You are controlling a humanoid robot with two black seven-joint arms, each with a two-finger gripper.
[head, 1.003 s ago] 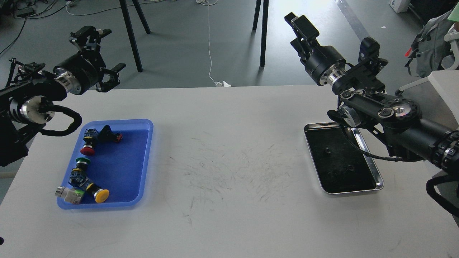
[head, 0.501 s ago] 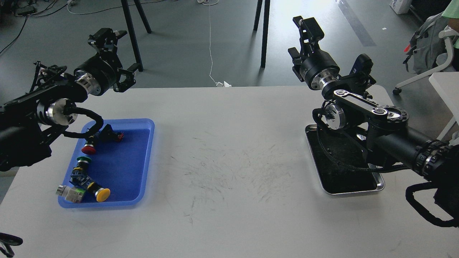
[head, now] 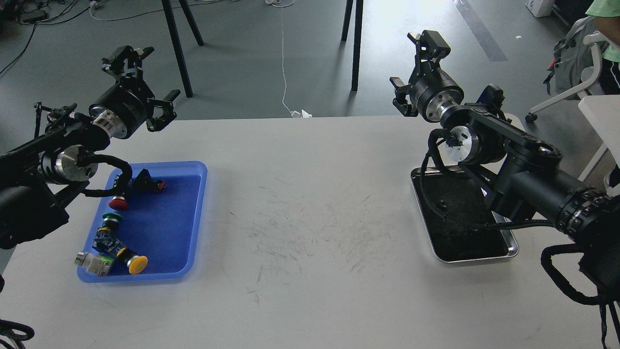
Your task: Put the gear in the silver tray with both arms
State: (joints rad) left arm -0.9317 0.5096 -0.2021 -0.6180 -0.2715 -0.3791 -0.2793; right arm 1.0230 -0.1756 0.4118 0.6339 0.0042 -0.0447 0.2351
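Note:
The silver tray (head: 512, 248) lies on the right of the white table, its dark inside partly covered by my right arm. A small dark part (head: 441, 200) lies in it; I cannot tell if it is a gear. My right gripper (head: 412, 67) is raised beyond the table's far edge, behind the tray, with fingers spread and empty. My left gripper (head: 149, 73) is raised over the far left corner, above and behind the blue tray, also spread open and empty.
A blue plastic tray (head: 196, 218) on the left holds several push buttons with red, green and yellow caps (head: 137, 263). The table's far edge runs just below both grippers. Stand legs (head: 356, 43) are on the floor behind. A chair and a person are at the far right.
The right gripper has moved right and lower, and its forearm has swung over the silver tray. The left gripper went right, then came back left. Both stayed open.

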